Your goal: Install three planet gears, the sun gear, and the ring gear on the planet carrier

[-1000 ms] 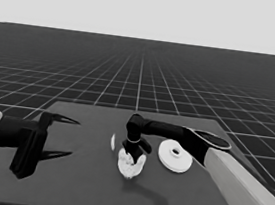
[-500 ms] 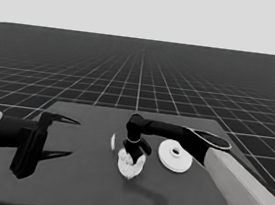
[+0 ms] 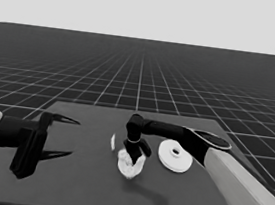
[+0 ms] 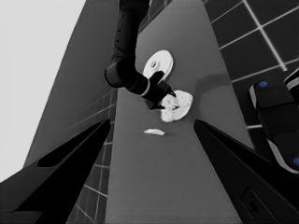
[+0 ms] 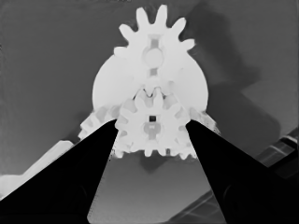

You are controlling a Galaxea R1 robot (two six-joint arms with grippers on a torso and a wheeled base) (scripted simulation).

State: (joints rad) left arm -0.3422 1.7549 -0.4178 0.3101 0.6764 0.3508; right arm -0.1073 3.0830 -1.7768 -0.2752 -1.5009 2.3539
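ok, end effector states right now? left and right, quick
Left end effector: open, empty, parked over the table's left end.
Right end effector: shut on a gear, over the smaller round part.

Pretty flat, even light, no glare anywhere. The right arm (image 3: pixel 174 132) drops a soft shadow on the dark worktop (image 3: pixel 82 186), and white parts look slightly mushy around their edges.

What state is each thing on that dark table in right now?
Smaller round part: flat, gears on it.
Gears: several seated on it.
Gear: between the right end effector fingers.
Larger round part: lying alone.
Thin white piece: lying loose.
Left end effector: open, parked.
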